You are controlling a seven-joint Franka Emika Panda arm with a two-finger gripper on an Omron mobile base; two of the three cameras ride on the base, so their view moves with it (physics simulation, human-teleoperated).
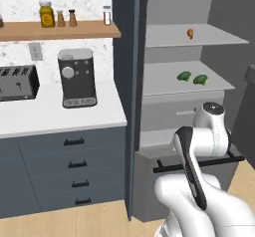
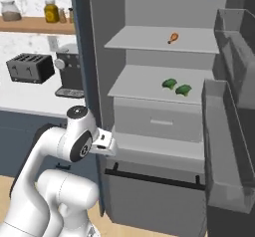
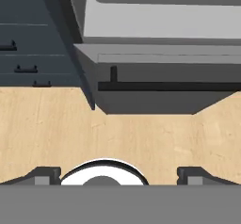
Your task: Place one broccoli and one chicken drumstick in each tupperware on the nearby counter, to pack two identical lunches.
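Two green broccoli florets (image 1: 184, 75) (image 1: 200, 79) lie side by side on the middle shelf of the open fridge, and appear again in the right base view (image 2: 169, 83) (image 2: 184, 89). An orange chicken drumstick (image 1: 190, 33) (image 2: 173, 38) rests on the shelf above them. My gripper (image 3: 120, 177) points down at the wooden floor in front of the fridge's bottom drawer, well below both shelves. It is open, its fingertips (image 3: 47, 176) far apart with nothing between them. The white counter (image 1: 60, 114) (image 2: 30, 101) lies left of the fridge. The tupperware is out of view.
A toaster (image 1: 17, 81) and a coffee machine (image 1: 77, 78) stand on the counter, under a wooden shelf (image 1: 60, 29) holding jars. The fridge door (image 2: 224, 146), with its bins, hangs open at the right. A black bar handle (image 3: 164, 85) runs across the bottom drawer.
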